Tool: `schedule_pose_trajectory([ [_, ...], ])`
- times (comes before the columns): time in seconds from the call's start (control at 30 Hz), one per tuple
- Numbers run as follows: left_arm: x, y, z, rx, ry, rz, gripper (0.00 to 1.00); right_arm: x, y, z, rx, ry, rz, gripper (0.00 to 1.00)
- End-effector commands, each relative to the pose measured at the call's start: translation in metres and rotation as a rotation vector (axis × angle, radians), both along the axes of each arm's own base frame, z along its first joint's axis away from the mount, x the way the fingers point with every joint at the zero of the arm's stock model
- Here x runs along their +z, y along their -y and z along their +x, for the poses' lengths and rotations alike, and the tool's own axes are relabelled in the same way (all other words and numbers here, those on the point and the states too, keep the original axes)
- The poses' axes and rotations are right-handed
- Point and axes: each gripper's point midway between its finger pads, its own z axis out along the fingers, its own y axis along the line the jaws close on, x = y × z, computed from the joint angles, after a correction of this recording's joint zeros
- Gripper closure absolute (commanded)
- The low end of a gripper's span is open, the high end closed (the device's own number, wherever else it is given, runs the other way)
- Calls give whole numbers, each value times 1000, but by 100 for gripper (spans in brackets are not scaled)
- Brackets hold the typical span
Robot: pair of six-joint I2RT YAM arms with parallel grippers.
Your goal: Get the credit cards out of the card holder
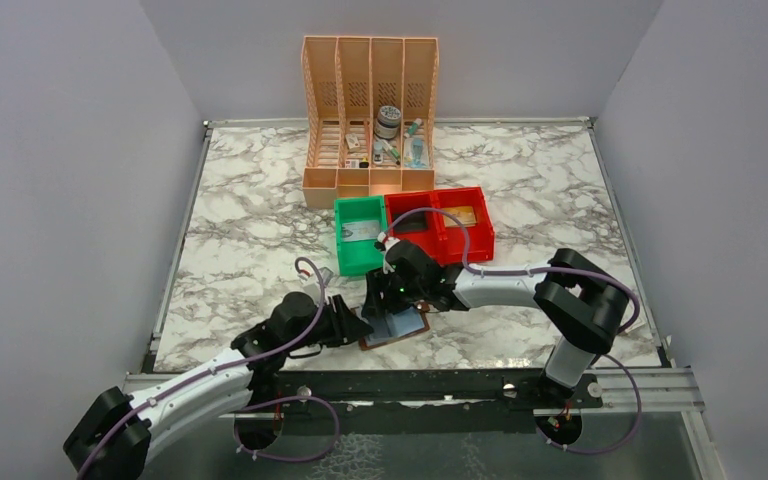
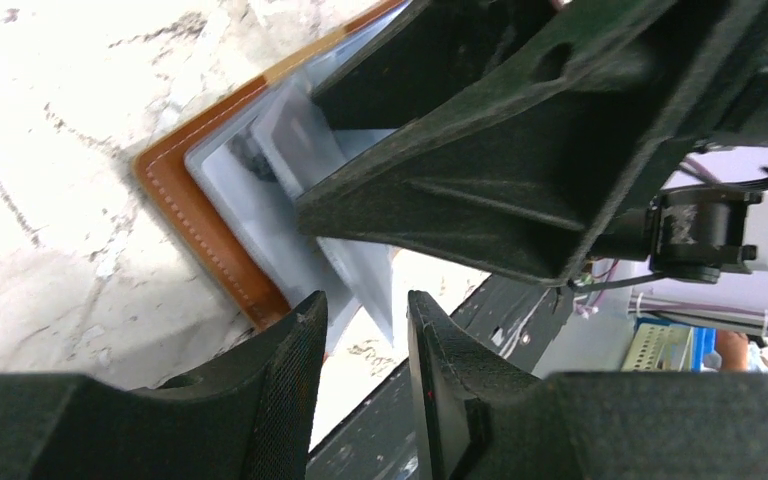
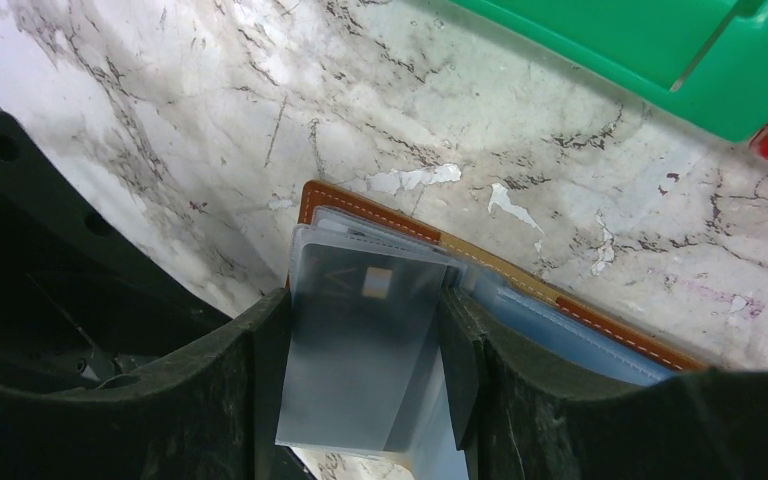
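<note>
The brown card holder point(image 1: 407, 327) lies open on the marble near the front edge, with clear sleeves inside. In the right wrist view its stitched brown edge point(image 3: 360, 205) frames a grey credit card point(image 3: 360, 360) with a chip. My right gripper point(image 3: 362, 300) straddles this card, with a finger against each long edge. It also shows from above point(image 1: 385, 300). In the left wrist view the holder point(image 2: 175, 190) has a pale grey card point(image 2: 355, 275) sticking out past its edge. My left gripper point(image 2: 365, 300) is open, its fingers on either side of that card's corner without touching it.
A green bin point(image 1: 358, 232) and red bins point(image 1: 450, 222) stand just behind the grippers. The peach file organiser point(image 1: 370, 110) is at the back. The black front rail point(image 1: 410, 380) runs right beside the holder. The two grippers are very close together.
</note>
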Motion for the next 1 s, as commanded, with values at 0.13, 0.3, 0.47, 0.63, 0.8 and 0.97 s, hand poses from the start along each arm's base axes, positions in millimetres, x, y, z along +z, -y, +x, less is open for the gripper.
schedule_pose_trajectory([
  [0.13,23,12,16,51,73,-69,64,-24,16,-17,1,-87,-61,47],
  [0.3,9,11,14,57,39,-18,65,-23,15,-18,1,-94,-49,47],
  [0.47,7,17,17,58,38,19,68,-18,12,-21,16,-103,-30,47],
  [0.63,21,27,25,52,83,4,68,2,5,-23,44,-94,31,42],
  [0.8,25,35,30,42,103,4,68,29,4,-18,50,-87,104,31],
  [0.97,26,42,33,20,110,11,64,47,17,0,-2,-37,106,27],
])
